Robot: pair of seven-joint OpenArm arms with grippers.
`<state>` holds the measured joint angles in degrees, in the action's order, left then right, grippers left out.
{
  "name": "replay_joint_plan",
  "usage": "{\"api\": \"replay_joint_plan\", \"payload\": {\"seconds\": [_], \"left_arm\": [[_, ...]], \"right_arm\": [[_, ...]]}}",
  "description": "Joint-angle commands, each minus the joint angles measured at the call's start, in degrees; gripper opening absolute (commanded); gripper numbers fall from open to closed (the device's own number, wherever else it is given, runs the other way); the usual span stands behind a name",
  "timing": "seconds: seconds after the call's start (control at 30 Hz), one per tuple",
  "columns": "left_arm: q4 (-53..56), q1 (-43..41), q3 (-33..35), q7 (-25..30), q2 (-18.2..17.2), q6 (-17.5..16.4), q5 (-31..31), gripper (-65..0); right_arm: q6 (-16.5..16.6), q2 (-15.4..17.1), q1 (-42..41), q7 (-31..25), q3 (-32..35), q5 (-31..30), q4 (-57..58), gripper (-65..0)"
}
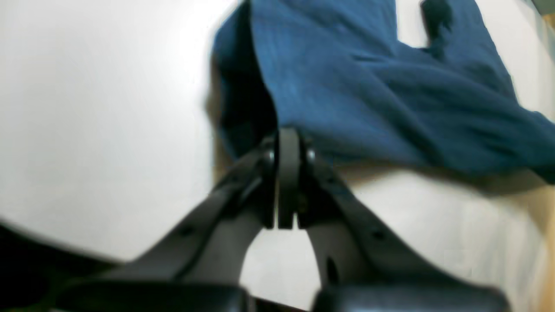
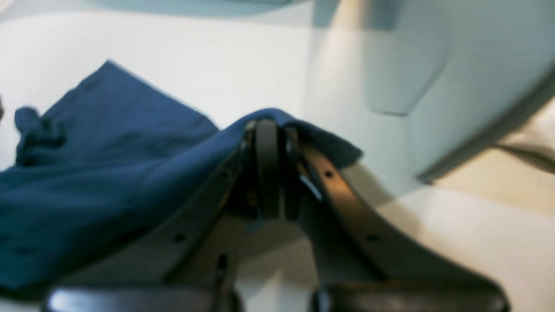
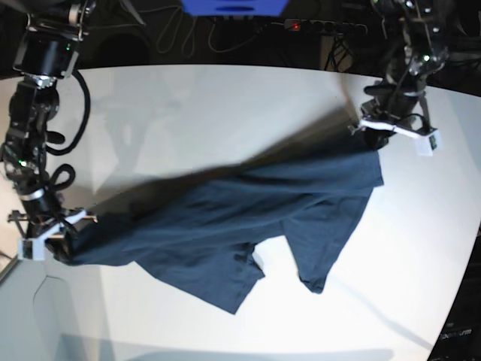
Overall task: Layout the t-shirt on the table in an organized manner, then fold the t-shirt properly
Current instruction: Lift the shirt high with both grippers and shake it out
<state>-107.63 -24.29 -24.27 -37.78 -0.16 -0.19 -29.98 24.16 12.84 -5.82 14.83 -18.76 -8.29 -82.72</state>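
The navy t-shirt (image 3: 240, 218) hangs stretched between both grippers above the white table (image 3: 210, 113), its lower part and a sleeve resting on the tabletop. My left gripper (image 3: 373, 141) is shut on one corner of the shirt at the right of the base view; in the left wrist view the gripper (image 1: 288, 141) pinches the cloth (image 1: 368, 86). My right gripper (image 3: 66, 247) is shut on the opposite corner at the left; in the right wrist view only the gripper's tips are covered by the cloth (image 2: 108, 173).
A pale grey box corner (image 3: 30, 316) sits at the lower left, beside my right gripper; it also shows in the right wrist view (image 2: 433, 78). Cables and a power strip (image 3: 323, 26) lie beyond the table's far edge. The table's curved edge (image 3: 462, 301) runs down the right.
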Motion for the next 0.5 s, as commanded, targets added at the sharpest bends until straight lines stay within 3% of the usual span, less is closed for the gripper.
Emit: {"api": "replay_joint_plan", "payload": {"seconds": [0.0, 0.1, 0.23, 0.47], "left_arm": [[-1.5, -0.8, -0.8, 0.9, -0.4, -0.2, -0.3, -64.9], [-1.1, -2.3, -2.3, 0.9, -0.6, -1.5, -2.0, -64.9], [-1.0, -4.9, -5.3, 0.5, -0.4, -8.9, -5.0, -64.9], [2.0, -7.0, -7.5, 0.5, -0.6, -15.2, -5.1, -64.8]], "right_arm": [[0.1, 0.8, 0.5, -1.9, -1.3, -0.6, -2.3, -65.0], [0.1, 0.6, 4.4, -1.9, -3.8, -0.6, -5.9, -65.0], [0.1, -0.1, 9.8, -1.9, -7.6, -0.6, -10.6, -65.0], [0.2, -3.0, 17.3, -1.9, -11.9, -0.6, -16.5, -65.0]]}}
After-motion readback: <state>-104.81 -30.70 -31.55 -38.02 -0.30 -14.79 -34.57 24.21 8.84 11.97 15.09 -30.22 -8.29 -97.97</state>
